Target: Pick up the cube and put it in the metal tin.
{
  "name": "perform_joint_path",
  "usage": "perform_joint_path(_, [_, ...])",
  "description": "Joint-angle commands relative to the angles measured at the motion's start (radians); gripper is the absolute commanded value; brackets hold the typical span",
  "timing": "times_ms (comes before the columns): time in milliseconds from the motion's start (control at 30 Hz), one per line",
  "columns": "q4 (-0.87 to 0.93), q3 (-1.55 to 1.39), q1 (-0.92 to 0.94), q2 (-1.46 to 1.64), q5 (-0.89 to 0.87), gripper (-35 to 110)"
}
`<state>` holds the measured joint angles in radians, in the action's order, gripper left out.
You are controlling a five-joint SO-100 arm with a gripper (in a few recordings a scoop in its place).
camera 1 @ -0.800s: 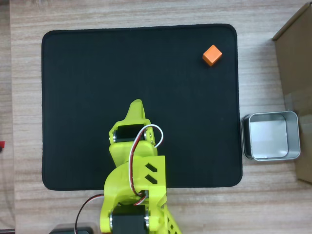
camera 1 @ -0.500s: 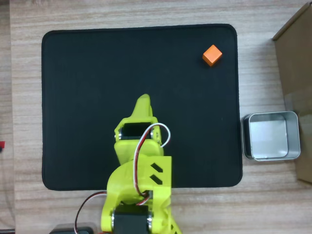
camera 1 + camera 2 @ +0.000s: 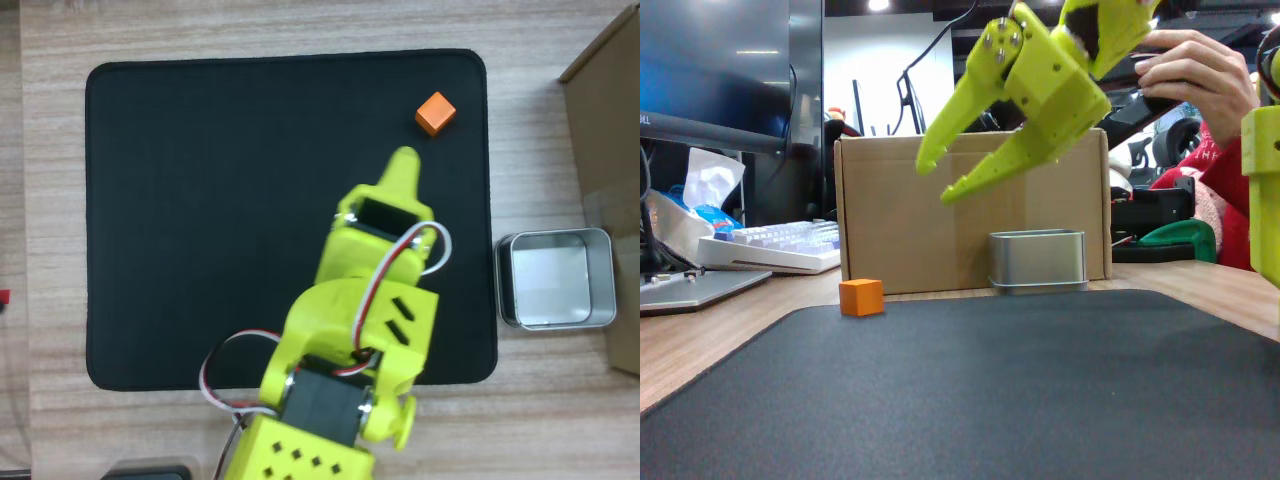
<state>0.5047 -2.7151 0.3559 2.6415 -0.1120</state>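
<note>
The small orange cube point(image 3: 435, 113) point(image 3: 861, 297) rests on the black mat point(image 3: 200, 200) near its far right corner in the overhead view. The silver metal tin point(image 3: 555, 278) point(image 3: 1038, 261) stands off the mat on the wooden table, with nothing inside. My lime-green gripper point(image 3: 937, 178) hangs high above the mat, open, nothing between its two fingers. From overhead its tip point(image 3: 404, 164) points at the cube and stops a short way from it.
A brown cardboard box point(image 3: 608, 120) point(image 3: 890, 215) stands beyond the tin at the table's right edge. A keyboard point(image 3: 775, 246) lies at the left in the fixed view. A person's hand point(image 3: 1200, 72) shows behind the arm.
The arm has swung to the right and reached forward, carrying the gripper from the mat's middle toward the cube. The cube and the tin have not moved.
</note>
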Motion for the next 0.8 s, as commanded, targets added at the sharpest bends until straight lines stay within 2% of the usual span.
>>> perform_joint_path(0, [-0.008,0.061,0.028,-0.051,-0.037,12])
perform_joint_path(367, [0.017,0.362,0.044,-0.503,-0.222,16])
perform_joint_path(567, [0.018,0.508,0.015,-0.755,-0.233,16])
perform_joint_path(767, [0.055,0.624,0.015,-0.907,-0.267,31])
